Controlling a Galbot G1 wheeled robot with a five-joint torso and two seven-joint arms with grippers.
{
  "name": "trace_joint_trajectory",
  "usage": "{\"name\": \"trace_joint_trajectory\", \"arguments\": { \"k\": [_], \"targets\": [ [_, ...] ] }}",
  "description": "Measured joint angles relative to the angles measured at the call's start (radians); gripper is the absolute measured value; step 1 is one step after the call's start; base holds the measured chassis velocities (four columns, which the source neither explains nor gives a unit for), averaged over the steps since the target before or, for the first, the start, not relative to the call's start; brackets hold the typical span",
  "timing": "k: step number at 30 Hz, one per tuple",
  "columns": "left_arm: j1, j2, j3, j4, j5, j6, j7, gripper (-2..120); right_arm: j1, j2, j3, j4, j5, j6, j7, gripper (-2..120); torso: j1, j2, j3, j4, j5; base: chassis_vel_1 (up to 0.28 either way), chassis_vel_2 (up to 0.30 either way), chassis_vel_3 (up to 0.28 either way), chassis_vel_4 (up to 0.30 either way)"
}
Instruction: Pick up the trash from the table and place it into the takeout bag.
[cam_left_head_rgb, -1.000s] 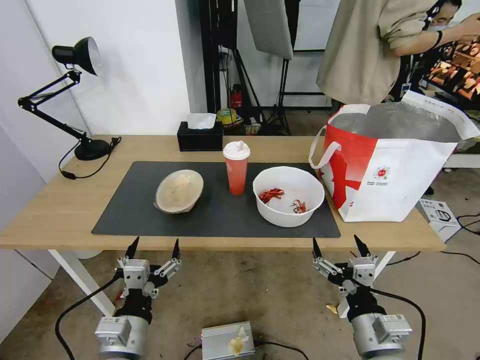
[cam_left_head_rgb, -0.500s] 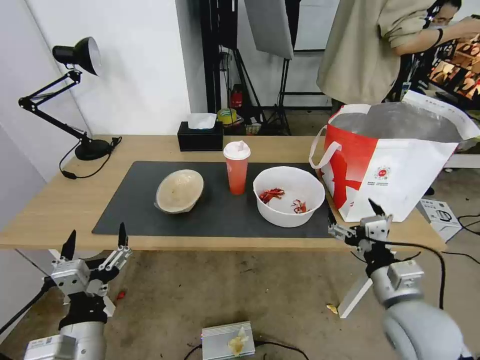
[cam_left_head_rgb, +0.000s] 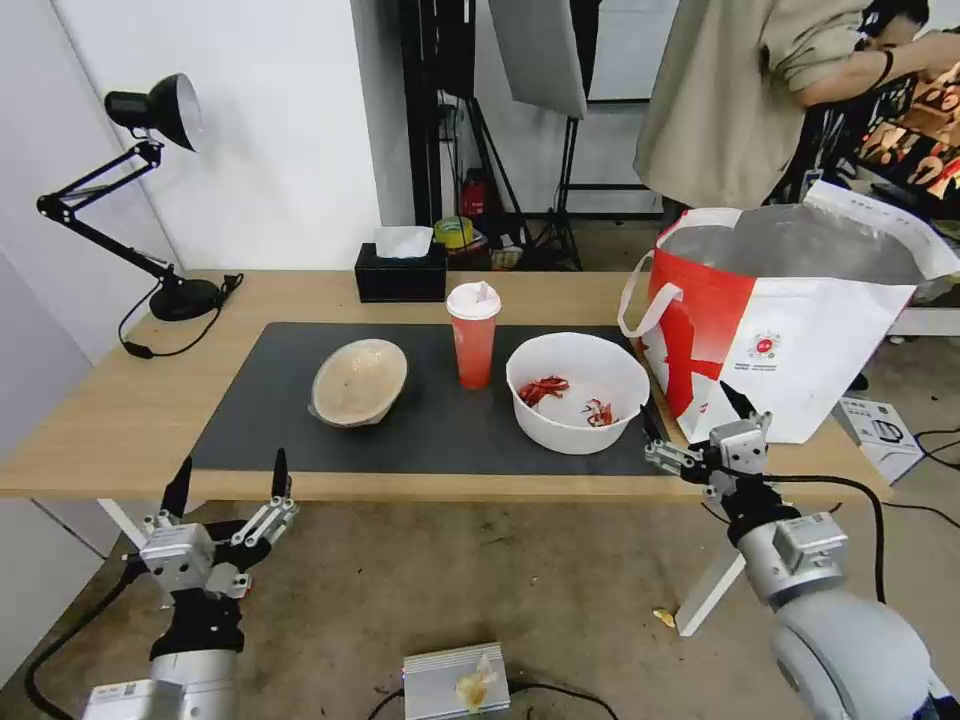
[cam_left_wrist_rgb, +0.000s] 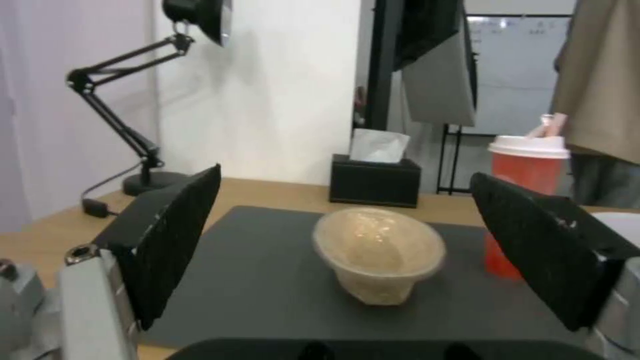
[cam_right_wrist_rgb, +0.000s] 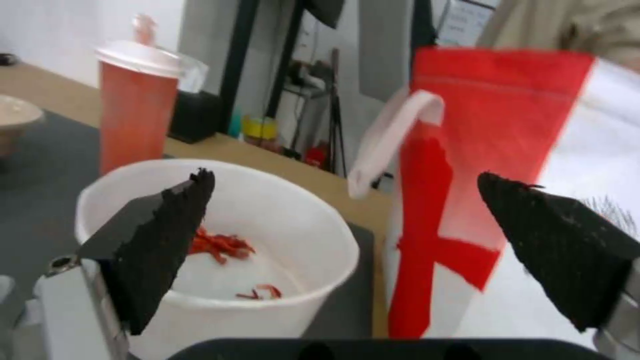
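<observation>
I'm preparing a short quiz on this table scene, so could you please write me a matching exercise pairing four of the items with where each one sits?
Items:
1. beige stained bowl
2. orange-red cup
3. white bowl with red scraps
4. takeout bag

Places:
A. on the mat's right part, nearest the right pincer
B. on the bare wood at the table's right end
C. on the mat's left half, standing on its base
D. upright on the mat between the two bowls

Pairs: 1-C, 2-D, 3-A, 4-B
</observation>
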Motion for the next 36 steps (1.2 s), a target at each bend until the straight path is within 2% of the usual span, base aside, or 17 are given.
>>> {"name": "trace_joint_trajectory", "arguments": {
  "k": [3, 4, 7, 9, 11, 13, 16, 17, 20, 21, 22, 26, 27, 31, 36],
  "targets": [
    [-0.001, -0.002, 0.015, 0.010, 0.010, -0.008, 0.008, 100, 0.028, -0.062, -0.016, 0.007, 0.031, -0.007, -0.038, 100, 0.000, 0.000, 0.000, 0.0000, -0.0001, 0.000, 0.000, 0.000, 0.000],
    [-0.001, -0.002, 0.015, 0.010, 0.010, -0.008, 0.008, 100, 0.028, -0.062, -0.016, 0.007, 0.031, -0.007, -0.038, 100, 0.000, 0.000, 0.000, 0.0000, -0.0001, 0.000, 0.000, 0.000, 0.000],
    [-0.006, -0.008, 0.023, 0.019, 0.020, -0.012, 0.021, 100, 0.104, -0.155, -0.058, 0.007, 0.106, -0.035, -0.070, 100, 0.000, 0.000, 0.000, 0.0002, 0.0000, 0.000, 0.000, 0.000, 0.000],
    [-0.008, -0.009, 0.024, 0.021, 0.021, -0.014, 0.024, 100, 0.121, -0.171, -0.067, 0.005, 0.120, -0.040, -0.076, 100, 0.000, 0.000, 0.000, 0.0001, -0.0002, 0.000, 0.000, 0.000, 0.000],
    [-0.013, -0.016, 0.031, 0.032, 0.028, -0.019, 0.030, 100, 0.206, -0.244, -0.125, -0.008, 0.195, -0.060, -0.082, 100, 0.000, 0.000, 0.000, 0.0003, 0.0000, 0.000, 0.000, 0.000, 0.000],
    [-0.014, -0.019, 0.033, 0.036, 0.030, -0.021, 0.032, 100, 0.235, -0.265, -0.148, -0.016, 0.217, -0.064, -0.083, 100, 0.000, 0.000, 0.000, 0.0002, -0.0003, 0.000, 0.000, 0.000, 0.000],
    [-0.020, -0.033, 0.037, 0.050, 0.037, -0.029, 0.038, 100, 0.378, -0.338, -0.256, -0.056, 0.310, -0.077, -0.089, 100, 0.000, 0.000, 0.000, 0.0001, 0.0000, 0.000, 0.000, 0.000, 0.000],
    [-0.020, -0.033, 0.037, 0.050, 0.037, -0.029, 0.038, 100, 0.378, -0.338, -0.256, -0.056, 0.310, -0.077, -0.089, 100, 0.000, 0.000, 0.000, 0.0001, 0.0000, 0.000, 0.000, 0.000, 0.000],
    [-0.019, -0.042, 0.035, 0.058, 0.037, -0.033, 0.045, 100, 0.507, -0.373, -0.342, -0.087, 0.381, -0.101, -0.089, 100, 0.000, 0.000, 0.000, 0.0003, -0.0001, 0.000, 0.000, 0.000, 0.000],
    [-0.014, -0.044, 0.034, 0.062, 0.036, -0.036, 0.052, 100, 0.582, -0.391, -0.399, -0.109, 0.426, -0.117, -0.085, 100, 0.000, 0.000, 0.000, 0.0003, -0.0001, 0.000, 0.000, 0.000, 0.000],
    [-0.014, -0.044, 0.034, 0.062, 0.036, -0.036, 0.052, 100, 0.582, -0.391, -0.399, -0.109, 0.426, -0.117, -0.085, 100, 0.000, 0.000, 0.000, 0.0003, -0.0001, 0.000, 0.000, 0.000, 0.000],
    [0.002, -0.039, 0.030, 0.085, 0.033, -0.064, 0.068, 100, 0.741, -0.439, -0.557, -0.158, 0.519, -0.150, -0.079, 100, 0.000, 0.000, 0.000, 0.0002, -0.0001, 0.000, 0.000, 0.000, 0.000],
    [0.002, -0.039, 0.030, 0.085, 0.033, -0.064, 0.068, 100, 0.741, -0.439, -0.557, -0.158, 0.519, -0.150, -0.079, 100, 0.000, 0.000, 0.000, 0.0002, -0.0001, 0.000, 0.000, 0.000, 0.000],
    [0.011, -0.027, 0.030, 0.098, 0.033, -0.079, 0.080, 100, 0.886, -0.476, -0.688, -0.175, 0.637, -0.190, -0.071, 100, 0.000, 0.000, 0.000, 0.0001, -0.0001, 0.000, 0.000, 0.000, 0.000],
    [0.011, -0.014, 0.035, 0.100, 0.032, -0.080, 0.085, 100, 1.006, -0.497, -0.769, -0.189, 0.770, -0.262, -0.074, 100, 0.000, 0.000, 0.000, 0.0003, -0.0003, 0.000, 0.000, 0.000, 0.000]
  ]
}}
